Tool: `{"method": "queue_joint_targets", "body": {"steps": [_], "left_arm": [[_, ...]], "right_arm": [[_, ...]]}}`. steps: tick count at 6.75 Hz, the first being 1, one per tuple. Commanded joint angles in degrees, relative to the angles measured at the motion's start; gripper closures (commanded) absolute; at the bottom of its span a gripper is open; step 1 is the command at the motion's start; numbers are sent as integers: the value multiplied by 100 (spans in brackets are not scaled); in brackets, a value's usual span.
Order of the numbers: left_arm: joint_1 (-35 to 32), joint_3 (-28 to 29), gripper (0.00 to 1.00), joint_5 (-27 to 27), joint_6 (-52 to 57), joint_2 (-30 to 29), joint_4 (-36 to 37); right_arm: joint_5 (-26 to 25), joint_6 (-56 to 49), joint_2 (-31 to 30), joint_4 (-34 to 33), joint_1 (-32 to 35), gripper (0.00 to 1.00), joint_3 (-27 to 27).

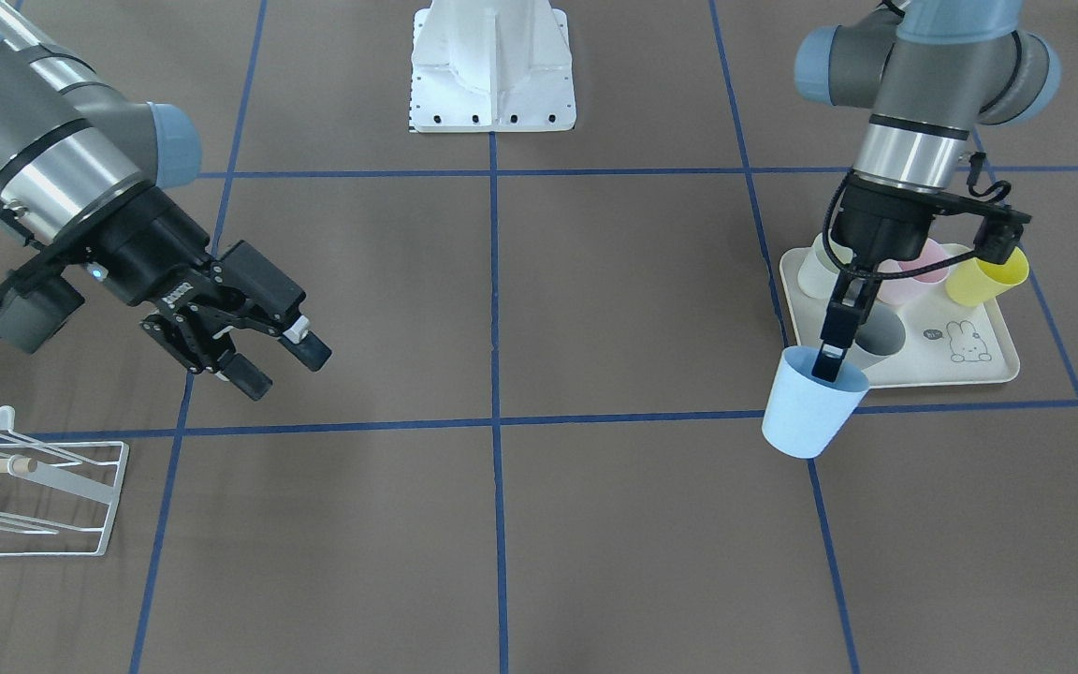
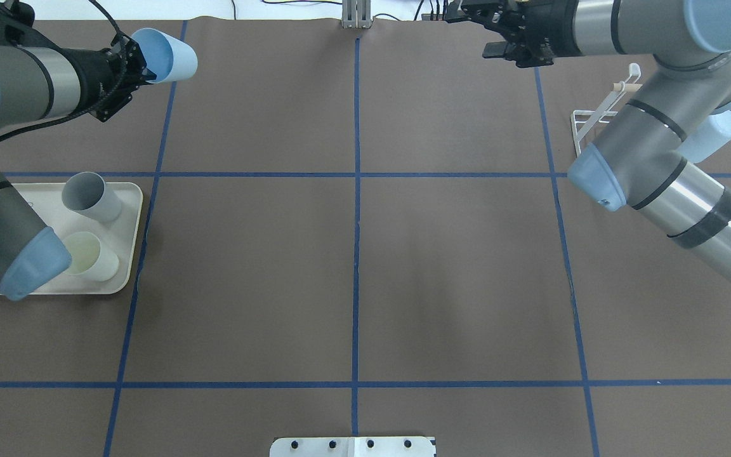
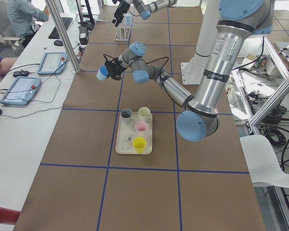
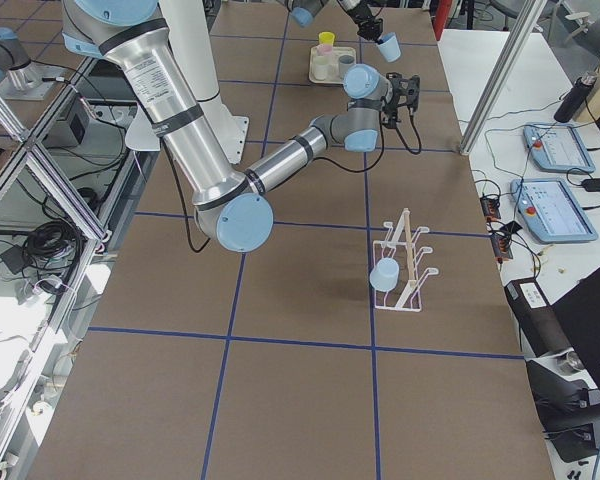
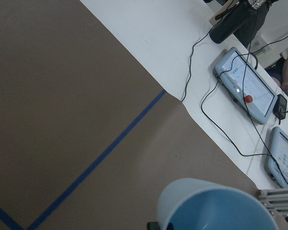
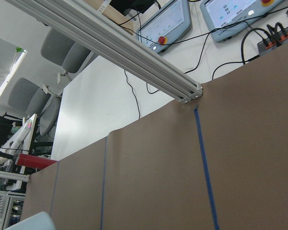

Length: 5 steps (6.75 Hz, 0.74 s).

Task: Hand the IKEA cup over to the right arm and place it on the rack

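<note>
My left gripper (image 1: 827,363) is shut on the rim of a light-blue cup (image 1: 810,404), one finger inside it. It holds the cup above the table just in front of the tray. The cup also shows in the overhead view (image 2: 165,56) and the left wrist view (image 5: 216,206). My right gripper (image 1: 282,367) is open and empty, in the air above and beside the white wire rack (image 1: 34,496). The two grippers are far apart across the table. The rack with its wooden rod also shows in the overhead view (image 2: 597,117) and carries another light-blue cup (image 4: 385,275).
A cream rabbit-printed tray (image 1: 988,374) holds a grey cup (image 1: 881,337), a cream cup (image 1: 815,271), a pink cup (image 1: 913,276) and a yellow cup (image 1: 983,279). The robot's white base (image 1: 492,70) stands at the table's far middle. Blue tape lines cross the brown mat.
</note>
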Motion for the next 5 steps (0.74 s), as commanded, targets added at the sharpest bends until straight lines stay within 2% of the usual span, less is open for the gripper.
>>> {"method": "queue_joint_targets", "body": {"steps": [1, 2, 4, 5], "left_arm": [[544, -23, 100, 718, -1723, -7, -1161], [790, -23, 100, 1122, -2392, 19, -1819], [1230, 47, 100, 1913, -3755, 29, -3068], [1615, 73, 100, 2361, -3909, -85, -3404]], "right_arm": [[-863, 827, 84, 644, -629, 0, 10], [-1224, 1117, 198, 759, -849, 0, 11], [-1298, 1558, 400, 944, -957, 0, 2], [-1306, 1568, 497, 997, -1053, 0, -16]]}}
